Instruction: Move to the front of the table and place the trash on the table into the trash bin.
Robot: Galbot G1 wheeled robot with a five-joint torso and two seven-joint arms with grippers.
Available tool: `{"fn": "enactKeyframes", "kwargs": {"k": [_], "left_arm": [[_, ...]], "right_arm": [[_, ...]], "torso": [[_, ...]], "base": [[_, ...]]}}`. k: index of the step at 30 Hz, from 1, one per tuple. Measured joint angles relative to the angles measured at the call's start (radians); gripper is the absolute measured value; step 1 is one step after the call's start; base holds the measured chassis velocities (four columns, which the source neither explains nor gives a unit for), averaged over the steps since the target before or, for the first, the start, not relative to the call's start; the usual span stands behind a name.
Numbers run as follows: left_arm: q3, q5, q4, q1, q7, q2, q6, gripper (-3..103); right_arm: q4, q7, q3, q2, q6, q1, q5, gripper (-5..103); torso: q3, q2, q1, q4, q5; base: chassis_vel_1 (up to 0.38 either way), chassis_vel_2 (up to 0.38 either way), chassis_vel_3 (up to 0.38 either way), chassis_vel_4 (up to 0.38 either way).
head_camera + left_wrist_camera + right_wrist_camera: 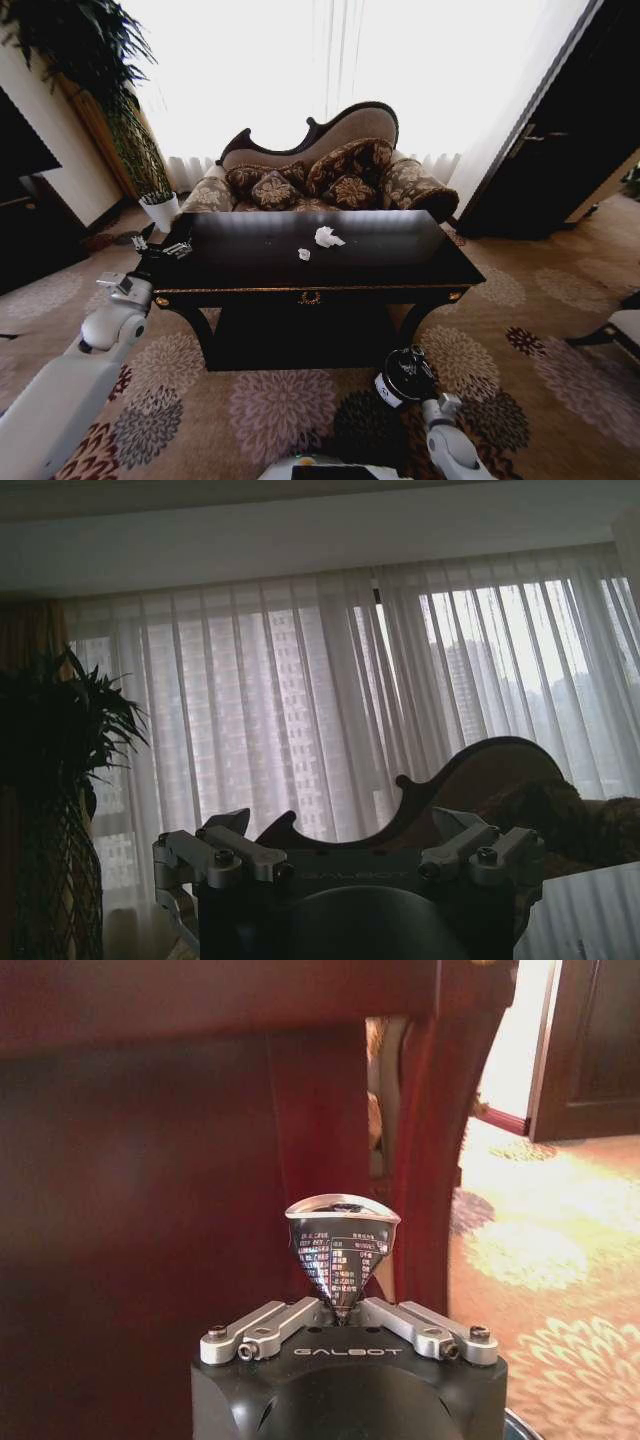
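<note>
1. A patterned sofa (320,170) stands just behind the glossy black surface (250,260); a potted plant (95,90) in a white pot (160,210) stands at its far left, a dark door (560,130) at the right.
2. "GALBOT" is written on both wrist housings.
3. Two crumpled white paper wads (327,237) lie near the middle of the surface, close together.
4. The black trash bin (405,377) with a white label sits on the floral carpet (270,410) by the right front leg.
5. The right hand (342,1310), low beside the bin, is clamped on a shiny dark wrapper (341,1245) printed with small unreadable text.
6. The left hand (160,245) hovers spread and empty at the surface's left end.
</note>
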Motion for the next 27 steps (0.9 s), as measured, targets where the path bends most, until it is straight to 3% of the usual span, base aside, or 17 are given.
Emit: {"fn": "enactKeyframes", "kwargs": {"k": [16,27], "left_arm": [[0.0,0.0,0.0,0.0,0.0,0.0,0.0,100],[0.0,0.0,0.0,0.0,0.0,0.0,0.0,100]], "right_arm": [[-0.508,-0.043,-0.105,-0.115,0.068,0.306,-0.059,0],[-0.611,-0.051,-0.125,-0.084,0.081,0.369,-0.107,0]], "torso": [[0.0,0.0,0.0,0.0,-0.0001],[0.0,0.0,0.0,-0.0003,0.0]], "base": [[0.0,0.0,0.0,0.0],[0.0,0.0,0.0,0.0]]}}
